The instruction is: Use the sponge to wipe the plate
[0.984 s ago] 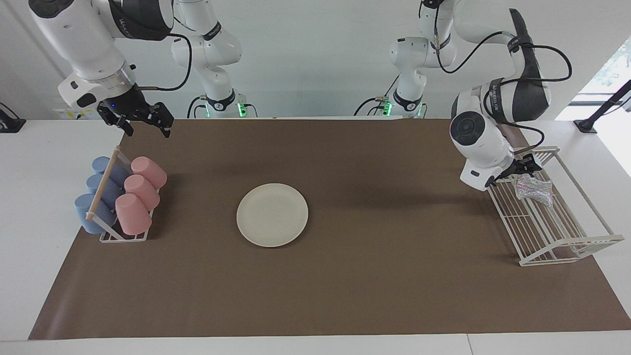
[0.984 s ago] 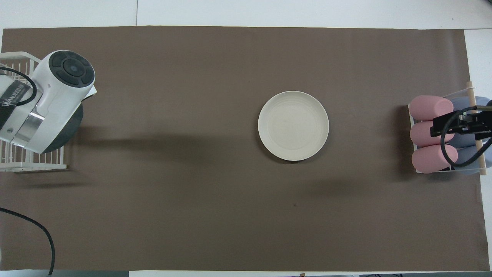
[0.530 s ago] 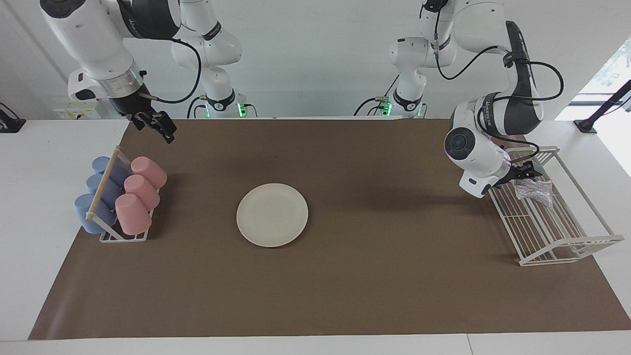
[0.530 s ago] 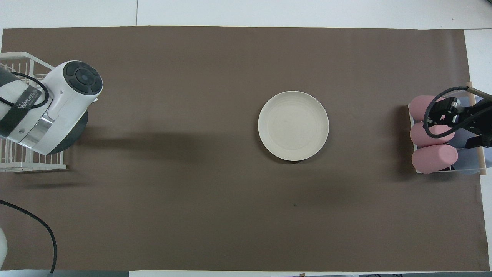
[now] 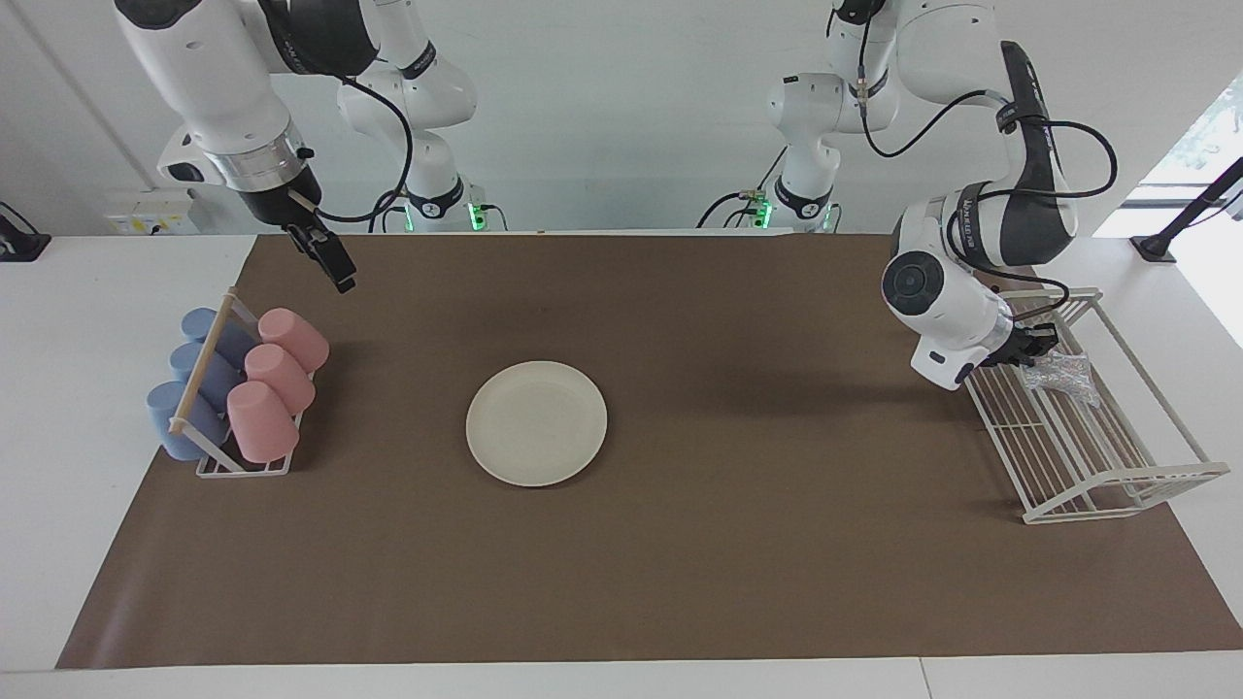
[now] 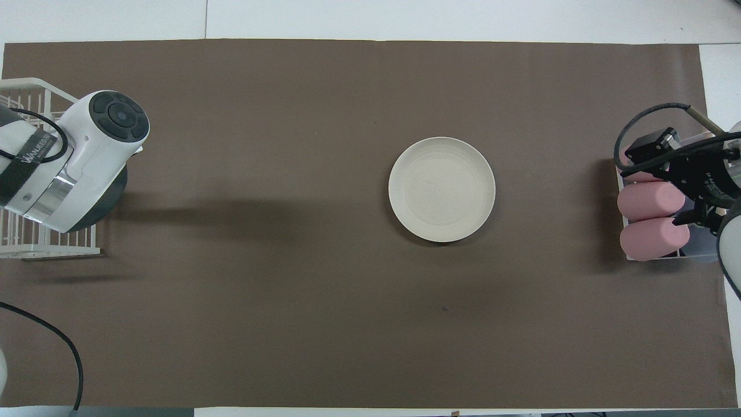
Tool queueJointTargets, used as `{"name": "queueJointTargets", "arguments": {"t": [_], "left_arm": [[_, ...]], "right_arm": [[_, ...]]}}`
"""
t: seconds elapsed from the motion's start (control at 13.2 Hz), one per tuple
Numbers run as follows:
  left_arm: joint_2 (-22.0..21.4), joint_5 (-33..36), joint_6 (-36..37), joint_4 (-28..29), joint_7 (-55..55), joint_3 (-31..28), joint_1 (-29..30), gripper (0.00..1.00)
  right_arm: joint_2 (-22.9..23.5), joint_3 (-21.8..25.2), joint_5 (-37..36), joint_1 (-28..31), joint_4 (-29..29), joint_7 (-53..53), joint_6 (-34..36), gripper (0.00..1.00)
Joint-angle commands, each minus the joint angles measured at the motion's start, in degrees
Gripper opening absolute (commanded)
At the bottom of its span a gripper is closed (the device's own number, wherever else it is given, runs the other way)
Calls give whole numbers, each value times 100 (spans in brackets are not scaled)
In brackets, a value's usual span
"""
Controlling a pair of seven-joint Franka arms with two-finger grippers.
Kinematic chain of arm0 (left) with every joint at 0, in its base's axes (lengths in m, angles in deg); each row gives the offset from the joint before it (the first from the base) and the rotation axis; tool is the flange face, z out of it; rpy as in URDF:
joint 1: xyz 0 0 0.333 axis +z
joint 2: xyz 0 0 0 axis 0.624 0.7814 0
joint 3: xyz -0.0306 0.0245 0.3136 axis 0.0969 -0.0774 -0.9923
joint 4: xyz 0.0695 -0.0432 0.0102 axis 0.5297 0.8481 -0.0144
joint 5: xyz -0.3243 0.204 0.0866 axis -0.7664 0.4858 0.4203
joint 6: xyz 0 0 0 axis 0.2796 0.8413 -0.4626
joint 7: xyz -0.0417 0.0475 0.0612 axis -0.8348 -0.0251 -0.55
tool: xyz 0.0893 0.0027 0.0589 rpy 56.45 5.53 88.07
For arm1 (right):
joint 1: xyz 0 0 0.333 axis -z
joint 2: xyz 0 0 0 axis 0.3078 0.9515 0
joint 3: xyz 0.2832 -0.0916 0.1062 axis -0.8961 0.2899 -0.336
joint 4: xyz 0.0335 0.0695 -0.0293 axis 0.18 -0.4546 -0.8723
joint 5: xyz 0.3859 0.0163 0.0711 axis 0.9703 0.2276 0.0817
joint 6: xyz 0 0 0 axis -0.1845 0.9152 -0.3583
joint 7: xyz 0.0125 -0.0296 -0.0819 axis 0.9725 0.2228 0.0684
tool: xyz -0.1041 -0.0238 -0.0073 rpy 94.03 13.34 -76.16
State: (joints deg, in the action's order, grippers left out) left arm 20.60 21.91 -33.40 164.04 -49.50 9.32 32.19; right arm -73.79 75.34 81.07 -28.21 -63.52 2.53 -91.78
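Left gripper point(image 5: 1031, 348) since closed onto sponge point(image 5: 1060, 373) in wire rack point(image 5: 1097, 456); right gripper point(image 5: 335, 264) still swinging sideways, open. Plate point(image 5: 536, 422) well apart from rack. Lift sponge straight, clearing rack rail.

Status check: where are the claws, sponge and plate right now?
Left claw shut on glittery silver sponge in white wire rack. Right claw still moving, raised, open. Round cream plate mid-mat, nothing in the way.

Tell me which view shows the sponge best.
The facing view: the sponge shows in the white wire rack, at the left gripper. In the overhead view the left arm covers it completely.
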Motion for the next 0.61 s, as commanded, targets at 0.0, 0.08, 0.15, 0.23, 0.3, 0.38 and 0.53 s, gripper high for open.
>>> {"name": "queueJointTargets", "arguments": {"t": [0.0,0.08,0.15,0.23,0.3,0.38,0.53], "left_arm": [[-91,99,-111,82,-39,8,44,0],[-100,90,-85,38,-57,17,44,0],[-117,38,-41,-75,-92,17,44,0],[-143,-41,55,-172,-144,26,44,0],[-178,-198,204,-321,-214,26,44,0],[-257,-496,353,-505,-363,26,44,0],[-275,-910,818,-997,-688,17,44,0]], "right_arm": [[-114,-11,99,-228,-94,-940,-115,100],[-123,-2,99,-394,-103,-1214,-98,100],[-123,-2,81,-526,-111,-1425,-97,100],[-123,-2,72,-519,-111,-1619,-141,100],[-132,7,72,-458,-181,-1830,-141,100],[-140,42,81,-379,-190,-1962,-167,100],[-176,33,107,-325,-217,-2025,-220,100]]}}
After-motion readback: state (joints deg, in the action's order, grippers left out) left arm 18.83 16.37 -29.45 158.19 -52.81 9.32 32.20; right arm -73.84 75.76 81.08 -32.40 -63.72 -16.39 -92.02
